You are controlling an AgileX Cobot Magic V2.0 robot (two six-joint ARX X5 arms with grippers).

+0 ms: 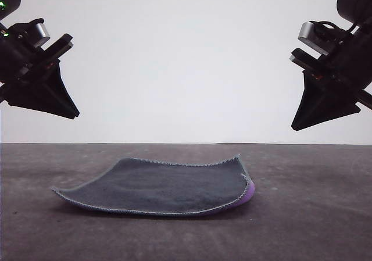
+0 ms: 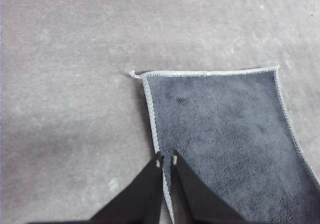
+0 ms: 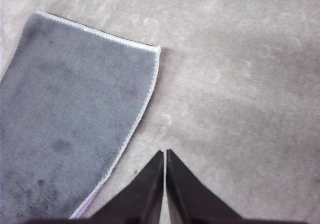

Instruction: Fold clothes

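The cloth (image 1: pixel 160 186) lies dark face up in the middle of the grey surface (image 1: pixel 314 214), between the two arms and below them, with a sliver of its purple underside showing at the curled right-hand edge in the front view. It does not lie quite flat: the far edge and the right side lift a little off the surface, while the near left corner reaches out low toward the left arm's side. Seen from the front, its longer spread runs left to right, so each arm has one side edge beneath it. The left gripper (image 2: pixel 166 160) hangs high above the surface with its jaws pressed nearly together, holding nothing; in the left wrist view the tips sit directly over the stitched side edge of the cloth, with the far corner (image 2: pixel 134 74) ahead of them. The right gripper (image 3: pixel 165 154) is likewise raised, jaws closed to a thin slit and empty, but its tips are over bare surface just beside the cloth's right edge (image 3: pixel 142 102), not over it. By that reckoning the left arm is the better lined up; the right would likely need to shift inward toward the cloth before descending to grasp.
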